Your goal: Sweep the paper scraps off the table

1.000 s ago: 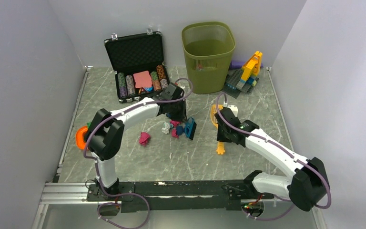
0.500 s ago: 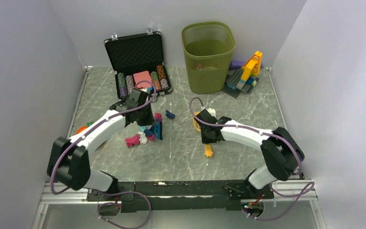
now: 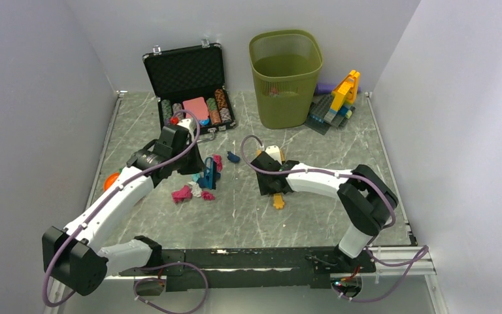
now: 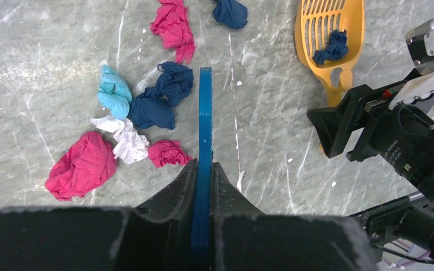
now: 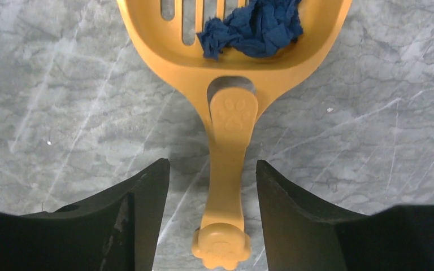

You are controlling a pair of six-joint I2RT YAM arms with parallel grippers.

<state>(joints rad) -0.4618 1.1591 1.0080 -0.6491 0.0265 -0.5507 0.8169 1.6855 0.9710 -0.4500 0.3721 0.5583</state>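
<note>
While clamped fully shut through the left gripper (image 4: 203, 169) on a thin blue scraper (image 4: 204, 113), holds that blade edge-down toward the table (image 4: 271, 130), long axis straight out from the fingertips.

Just left of the blade, touching it or nearly so: the paper scraps (image 4: 141, 113). Navy and teal closest, white and a small pink behind, a large pink wad farthest out, one more pink and one navy farther ahead.

Right of the blade, across bare marble: an orange slotted scoop (image 4: 356, 28), one navy scrap (image 5: 254, 25) already in its bowl. Long axis roughly parallel to the blade, handle (image 5: 231, 147) toward the robot.

Over that handle, the right gripper (image 5: 212, 165): jaws well apart, one on each side, a gap showing on both, gripping nothing.

Judged from this: left arm (image 3: 117, 196) the nearer to the pile, so probably a sideways sweep to the right, blade broadside to the travel. Bowl end away from the robot, mouth out of frame, so presumably not facing the pile; may call for closing on the handle and turning the scoop first.

Left arm: stretched long and diagonal from its base, wrist tipped down over the pile. Right arm (image 3: 327, 176): elbow out to the right, forearm running leftward toward mid-table, wrist above the handle.
</note>
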